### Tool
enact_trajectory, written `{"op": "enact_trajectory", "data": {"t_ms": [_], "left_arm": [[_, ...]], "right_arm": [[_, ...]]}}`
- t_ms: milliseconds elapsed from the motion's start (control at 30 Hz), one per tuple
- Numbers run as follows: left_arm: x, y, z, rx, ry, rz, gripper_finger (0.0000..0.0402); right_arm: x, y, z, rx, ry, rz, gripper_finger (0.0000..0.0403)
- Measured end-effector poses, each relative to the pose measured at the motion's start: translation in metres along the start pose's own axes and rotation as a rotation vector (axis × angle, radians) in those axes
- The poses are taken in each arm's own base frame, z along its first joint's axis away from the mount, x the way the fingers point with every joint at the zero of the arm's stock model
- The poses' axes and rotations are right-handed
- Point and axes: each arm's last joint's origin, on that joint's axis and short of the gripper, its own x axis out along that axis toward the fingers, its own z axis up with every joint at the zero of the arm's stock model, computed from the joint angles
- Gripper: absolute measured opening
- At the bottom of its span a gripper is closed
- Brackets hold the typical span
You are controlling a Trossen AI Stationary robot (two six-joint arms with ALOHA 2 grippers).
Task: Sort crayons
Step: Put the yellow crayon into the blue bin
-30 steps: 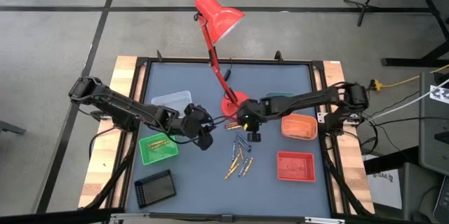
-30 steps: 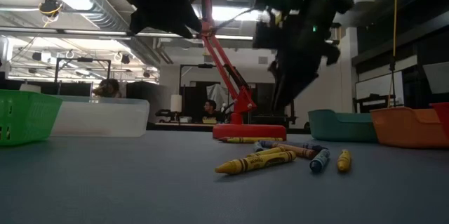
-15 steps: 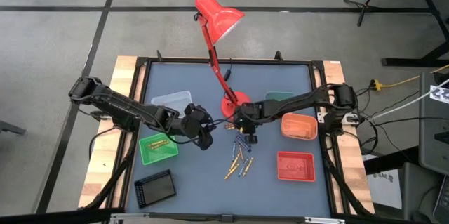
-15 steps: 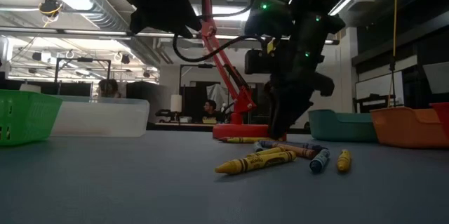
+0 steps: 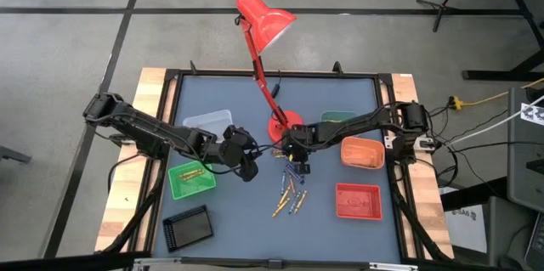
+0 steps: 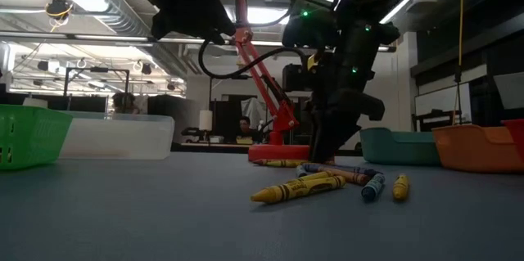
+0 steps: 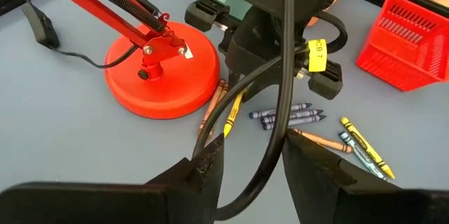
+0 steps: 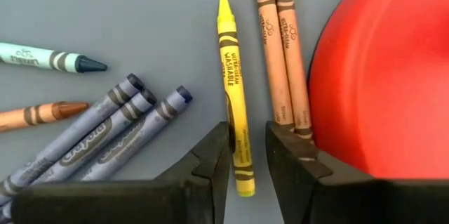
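Note:
Several crayons (image 5: 289,193) lie loose on the blue-grey table in front of the red lamp's base (image 5: 285,127); they also show in the low view (image 6: 315,184). My right gripper (image 8: 248,131) is down at the table, open. Its fingers stand on either side of the blunt end of a yellow crayon (image 8: 231,76), which lies flat beside two orange crayons (image 8: 277,48) and three blue-purple ones (image 8: 119,122). In the high view my right gripper (image 5: 294,166) is just in front of the lamp base. My left gripper (image 5: 245,167) hangs open and empty to its left, above the table (image 7: 252,155). My right gripper comes from above, pointing down, with its fingers across the yellow crayon's blunt end (image 8: 242,157), one finger (image 8: 210,157) close on one side and the other (image 8: 291,154) by the orange crayons. The crayon lies flat on the table. I cannot tell whether a finger touches it.
The lamp's base and slanting arm (image 5: 259,59) stand right behind the crayons. Around them are a green tray (image 5: 192,177) with yellow crayons, a clear tray (image 5: 208,121), a teal tray (image 5: 338,118), an orange tray (image 5: 361,152), a red tray (image 5: 358,200) and a black tray (image 5: 187,226).
My right gripper has gone straight down, from a little above the crayons to the table surface by the lamp base. The crayons have stayed where they were.

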Motion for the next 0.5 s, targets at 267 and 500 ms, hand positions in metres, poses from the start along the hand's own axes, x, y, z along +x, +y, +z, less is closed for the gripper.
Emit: {"op": "enact_trajectory", "data": {"t_ms": [267, 500], "left_arm": [[-0.0001, -0.0001, -0.0001, 0.0, 0.0, 0.0, 0.0127], [-0.001, -0.0004, -0.0024, 0.03, 0.064, -0.056, 0.0127]], "right_arm": [[0.0002, 0.0002, -0.0002, 0.0, 0.002, 0.003, 0.0041], [0.0003, 0.0005, -0.0005, 0.001, 0.005, 0.008, 0.0013]]}}
